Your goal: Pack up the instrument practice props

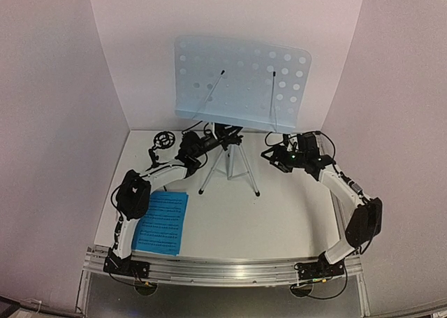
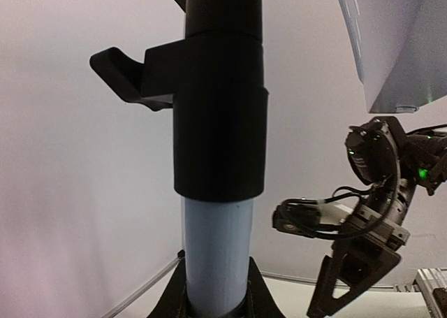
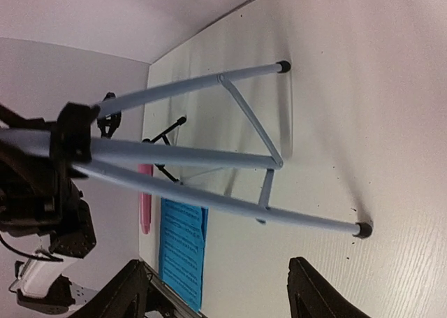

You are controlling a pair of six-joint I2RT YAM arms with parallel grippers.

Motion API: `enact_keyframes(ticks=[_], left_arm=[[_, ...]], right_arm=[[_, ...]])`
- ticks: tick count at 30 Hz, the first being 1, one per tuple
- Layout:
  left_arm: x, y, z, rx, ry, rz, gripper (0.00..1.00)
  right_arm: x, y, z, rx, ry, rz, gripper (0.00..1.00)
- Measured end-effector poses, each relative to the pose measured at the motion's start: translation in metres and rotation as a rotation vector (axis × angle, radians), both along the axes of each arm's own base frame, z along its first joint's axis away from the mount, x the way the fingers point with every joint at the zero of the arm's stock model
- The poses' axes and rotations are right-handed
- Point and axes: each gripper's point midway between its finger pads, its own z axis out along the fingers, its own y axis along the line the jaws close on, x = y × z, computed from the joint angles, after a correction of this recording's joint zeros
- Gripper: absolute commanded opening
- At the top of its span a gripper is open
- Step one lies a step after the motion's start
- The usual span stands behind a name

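Pale blue pole (image 2: 216, 255) of the pale perforated music stand (image 1: 241, 80) fills the left wrist view, the left gripper (image 1: 209, 145) closed snugly around it near twelve o'clock on the white table (image 1: 293, 220). At the stand's three o'clock the right gripper (image 1: 274, 159) hovers, jaws wide apart, holding nothing. Blue sheet-music pages (image 1: 162, 222) lie at seven o'clock, a small black ring-topped tripod mic stand (image 1: 164, 140) stands at ten o'clock, a pink toy microphone (image 3: 145, 199) near it.

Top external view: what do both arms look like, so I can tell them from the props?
Both the left arm and right arm have white links between bulky black joint housings, on black bases bolted to a silver rail. Thin black cables loop along them. Each hand is black; green indicator lights glow near the right hand.
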Motion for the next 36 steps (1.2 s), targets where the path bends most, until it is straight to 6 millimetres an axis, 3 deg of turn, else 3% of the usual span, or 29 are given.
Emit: enact_keyframes(ticks=[8,15,24,27,36], left_arm=[[-0.045,-0.035,0.000,-0.002,0.001,-0.110,0.00],[-0.057,-0.041,-0.001,-0.018,-0.005,-0.129,0.00],[-0.057,-0.041,-0.001,-0.019,-0.005,-0.128,0.00],[-0.057,-0.041,-0.001,-0.019,-0.003,-0.129,0.00],[-0.057,-0.041,-0.001,-0.019,-0.001,-0.130,0.00]], right_arm=[[0.005,0.001,0.027,0.157,0.135,-0.112,0.62],[0.014,0.017,0.055,0.282,0.207,-0.103,0.52],[0.010,0.036,0.043,0.330,0.313,-0.054,0.38],[0.010,0.041,0.041,0.341,0.334,-0.033,0.28],[0.016,0.047,0.035,0.350,0.350,-0.006,0.22]])
